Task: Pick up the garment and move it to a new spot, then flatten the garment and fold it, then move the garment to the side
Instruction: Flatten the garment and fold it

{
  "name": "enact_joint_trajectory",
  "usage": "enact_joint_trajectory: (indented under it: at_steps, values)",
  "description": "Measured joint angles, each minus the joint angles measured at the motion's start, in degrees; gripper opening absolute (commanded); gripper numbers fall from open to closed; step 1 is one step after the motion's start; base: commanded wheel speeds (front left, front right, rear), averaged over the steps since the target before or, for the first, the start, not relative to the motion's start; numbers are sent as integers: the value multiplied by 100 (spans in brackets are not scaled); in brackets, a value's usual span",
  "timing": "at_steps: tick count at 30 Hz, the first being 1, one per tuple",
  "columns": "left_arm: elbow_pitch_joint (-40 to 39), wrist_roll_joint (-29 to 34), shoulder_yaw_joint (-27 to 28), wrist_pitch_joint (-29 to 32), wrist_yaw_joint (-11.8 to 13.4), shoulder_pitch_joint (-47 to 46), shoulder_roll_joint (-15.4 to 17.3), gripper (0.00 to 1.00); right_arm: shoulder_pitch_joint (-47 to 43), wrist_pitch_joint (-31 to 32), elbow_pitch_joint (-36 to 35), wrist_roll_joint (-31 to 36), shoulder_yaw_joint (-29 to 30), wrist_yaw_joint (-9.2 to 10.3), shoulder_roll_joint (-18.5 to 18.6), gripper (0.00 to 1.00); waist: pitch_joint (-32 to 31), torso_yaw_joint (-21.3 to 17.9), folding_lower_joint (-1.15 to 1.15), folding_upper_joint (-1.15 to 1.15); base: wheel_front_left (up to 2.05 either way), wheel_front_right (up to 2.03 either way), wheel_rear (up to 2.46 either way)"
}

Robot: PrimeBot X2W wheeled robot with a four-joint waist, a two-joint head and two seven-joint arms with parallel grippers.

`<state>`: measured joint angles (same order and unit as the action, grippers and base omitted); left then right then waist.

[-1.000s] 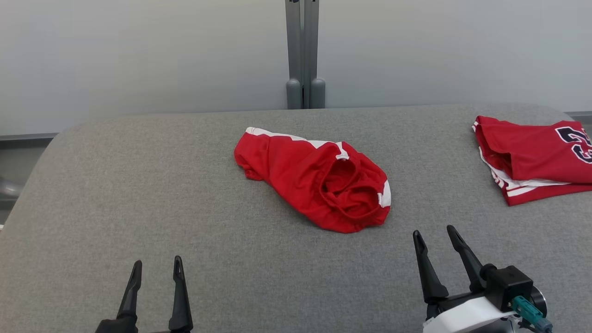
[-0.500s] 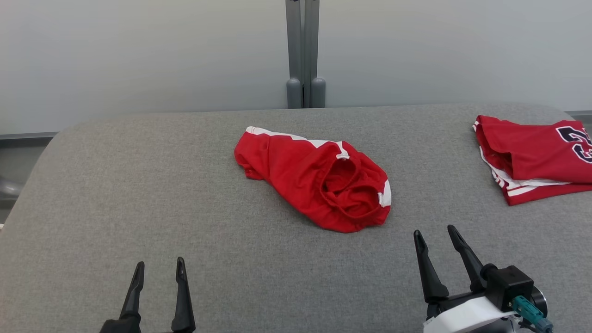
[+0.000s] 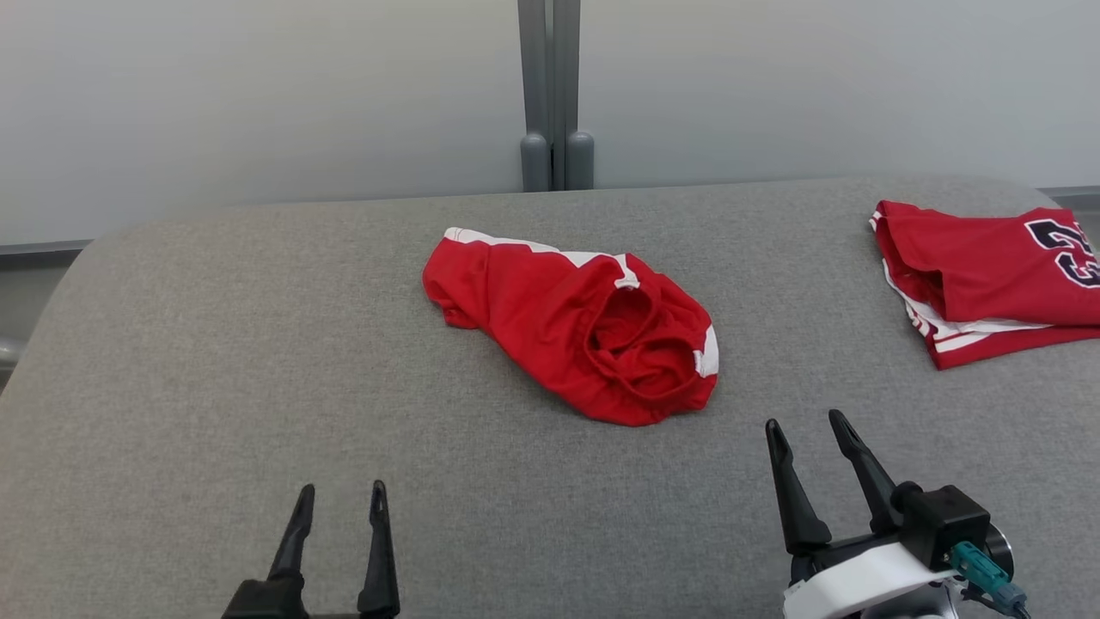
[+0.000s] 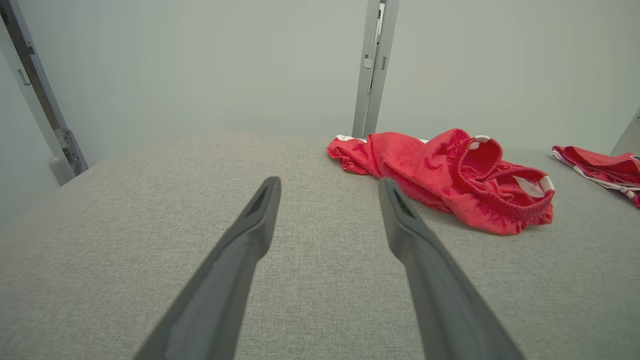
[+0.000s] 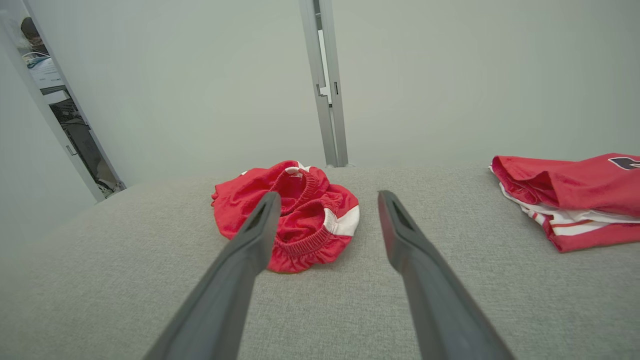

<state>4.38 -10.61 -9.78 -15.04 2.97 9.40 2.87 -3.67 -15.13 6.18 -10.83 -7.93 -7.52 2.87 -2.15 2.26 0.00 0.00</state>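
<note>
The right end effector (image 3: 805,423), fingers spread and empty, hovers over the near right of the grey worktop (image 3: 215,344). The left end effector (image 3: 341,490), equally spread, hovers near left. The crumpled red garment (image 3: 576,322) lies mid-worktop, beyond and left of the right one, which is nearer. Its long axis runs far-left to near-right, waistband end closest.

Black two-fingered grippers showing.
The left gripper (image 3: 342,487) and right gripper (image 3: 803,419) are carrying long tapering black fingers (image 3: 792,507); the right is wearing a white wrist shell (image 3: 859,580), black block (image 3: 945,524) and teal connector (image 3: 980,572).
</note>
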Motion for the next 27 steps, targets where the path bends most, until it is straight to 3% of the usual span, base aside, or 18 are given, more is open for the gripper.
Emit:
enact_joint_trajectory:
  at_steps: [9, 15, 21, 27]
  values:
    - [1174, -424, -942, -9, -488, -1095, -3, 100, 212, 0, -70, 20, -9, 0, 20, 100, 308, -293, 0, 0, 0, 0, 0]
    - [2005, -914, -1842, 138, -706, -2354, -12, 100, 561, 0, -189, 45, 37, 0, 33, 100, 759, -538, 0, 0, 0, 0, 0]
    - [2168, -1823, -2602, 600, -731, -3566, -13, 100, 822, 0, -283, 45, 120, 0, 22, 100, 1332, -911, 0, 0, 0, 0, 0]
    - [2395, -2277, -3030, 1103, -645, -4192, -20, 100, 932, 0, -315, 23, 136, 0, 9, 100, 1802, -1328, 0, 0, 0, 0, 0]
